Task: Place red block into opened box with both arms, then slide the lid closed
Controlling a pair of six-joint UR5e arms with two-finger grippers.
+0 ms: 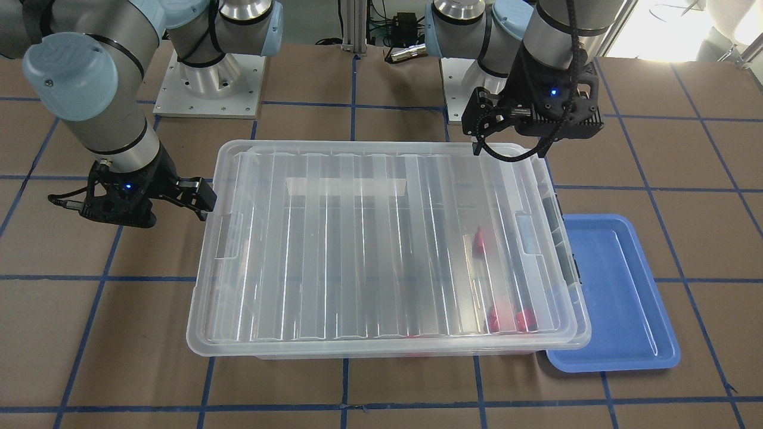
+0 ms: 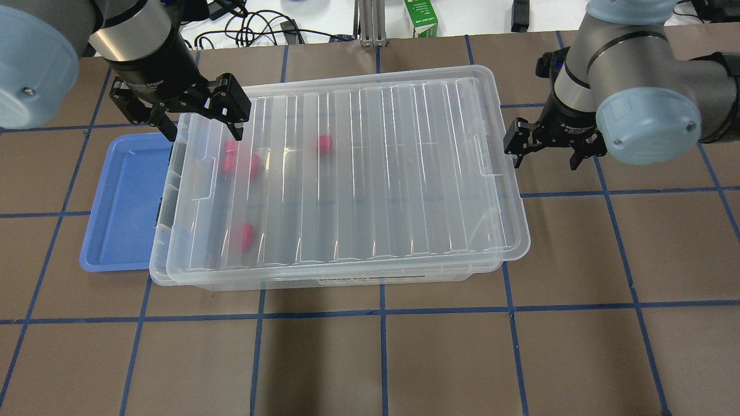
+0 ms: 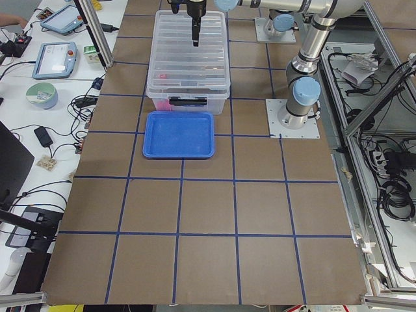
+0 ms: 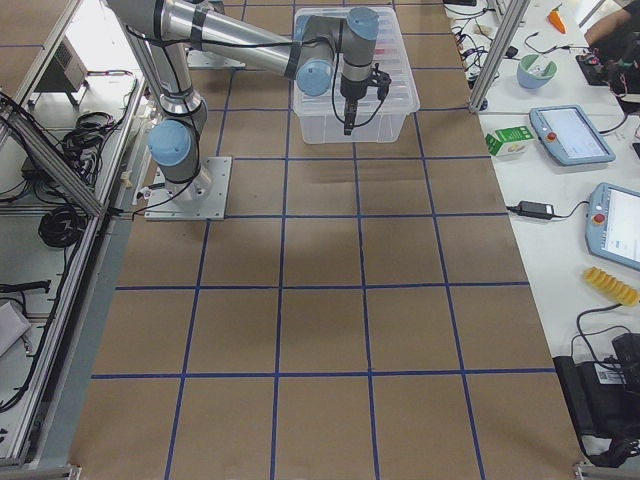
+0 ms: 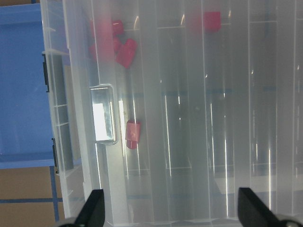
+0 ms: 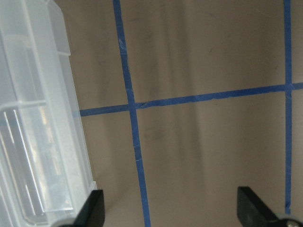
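The clear box (image 2: 347, 282) stands mid-table with its ribbed lid (image 2: 376, 173) lying on top. The lid sits slightly toward my right, so a narrow strip of the box's left end (image 1: 563, 238) shows. Several red blocks lie inside under the lid, one alone (image 2: 247, 237) (image 1: 478, 241) (image 5: 132, 134) and others clustered (image 2: 234, 164). My left gripper (image 2: 205, 128) (image 1: 484, 134) (image 5: 171, 210) hangs open over the lid's near left part, holding nothing. Off the lid's right end, my right gripper (image 2: 543, 157) (image 1: 199, 199) (image 6: 170, 210) is open and empty over bare table.
A flat blue tray (image 2: 124, 202) (image 1: 620, 298) lies against the box's left end, empty. The arm bases (image 1: 208, 89) stand on the near side of the box. A green carton (image 2: 421, 17) and cables sit past the far edge. Side benches carry tablets (image 4: 572, 133).
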